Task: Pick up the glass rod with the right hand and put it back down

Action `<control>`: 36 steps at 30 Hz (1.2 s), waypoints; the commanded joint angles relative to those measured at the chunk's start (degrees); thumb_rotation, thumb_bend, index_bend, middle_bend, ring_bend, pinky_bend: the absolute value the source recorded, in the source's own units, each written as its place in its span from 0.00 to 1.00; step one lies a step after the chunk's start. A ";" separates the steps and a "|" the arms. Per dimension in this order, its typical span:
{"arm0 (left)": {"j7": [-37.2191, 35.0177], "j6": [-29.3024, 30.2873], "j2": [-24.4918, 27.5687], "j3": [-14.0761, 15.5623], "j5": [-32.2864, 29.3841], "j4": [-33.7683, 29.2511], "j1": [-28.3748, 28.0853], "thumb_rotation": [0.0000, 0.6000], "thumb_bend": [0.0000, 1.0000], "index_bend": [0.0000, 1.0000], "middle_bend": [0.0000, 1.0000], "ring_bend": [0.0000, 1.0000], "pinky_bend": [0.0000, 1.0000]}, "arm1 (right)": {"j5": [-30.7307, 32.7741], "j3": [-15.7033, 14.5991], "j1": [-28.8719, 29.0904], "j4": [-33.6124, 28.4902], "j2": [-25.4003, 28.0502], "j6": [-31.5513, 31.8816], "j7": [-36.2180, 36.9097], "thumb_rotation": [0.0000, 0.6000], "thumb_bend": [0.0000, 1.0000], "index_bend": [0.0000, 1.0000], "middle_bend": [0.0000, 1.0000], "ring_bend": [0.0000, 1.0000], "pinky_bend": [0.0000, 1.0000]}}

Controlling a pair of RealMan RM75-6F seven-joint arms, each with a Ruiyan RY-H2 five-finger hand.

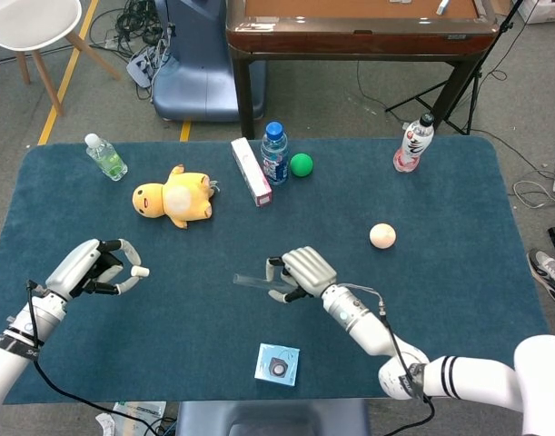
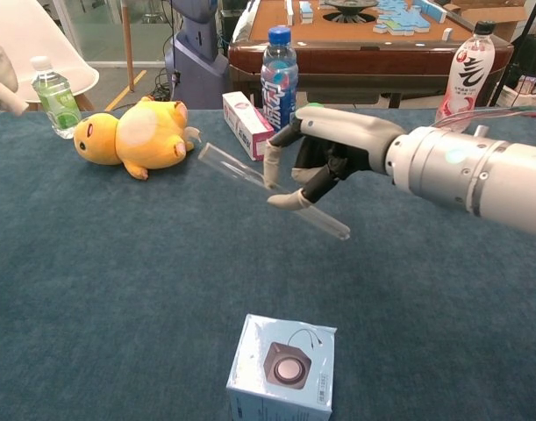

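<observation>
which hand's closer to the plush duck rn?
Left. The left hand hovers just in front-left of the plush duck; the right hand, holding the glass rod, sits farther off toward centre.

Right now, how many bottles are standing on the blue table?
3. A green-tinted bottle at the far left corner, a blue-labelled bottle at the far middle beside the pink box, and a red-labelled bottle at the far right. None appears hidden.

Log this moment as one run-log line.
phase: carrying | right hand: holds glass rod, off the table | left hand: raised, holds small white cylinder | put-down: not yet
</observation>
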 commanded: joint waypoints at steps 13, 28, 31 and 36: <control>4.90 -1.64 -0.41 -1.37 -1.29 -3.49 -2.64 1.00 0.30 0.56 1.00 1.00 1.00 | -8.73 2.55 3.04 10.17 -10.65 3.79 10.49 1.00 0.53 0.68 1.00 1.00 1.00; 8.55 -0.48 -1.92 -1.91 -1.94 -5.79 -3.24 1.00 0.30 0.56 1.00 1.00 1.00 | -7.84 4.52 4.99 12.98 -14.55 3.45 11.42 1.00 0.53 0.69 1.00 1.00 1.00; 9.33 -0.43 -2.17 -1.87 -1.99 -5.89 -3.35 1.00 0.30 0.57 1.00 1.00 1.00 | -7.52 4.78 5.06 13.37 -14.89 3.51 11.40 1.00 0.53 0.69 1.00 1.00 1.00; 9.82 -0.54 -2.73 -1.83 -2.28 -5.98 -3.53 1.00 0.30 0.57 1.00 1.00 1.00 | -7.30 4.94 5.30 13.84 -15.38 3.31 11.52 1.00 0.53 0.70 1.00 1.00 1.00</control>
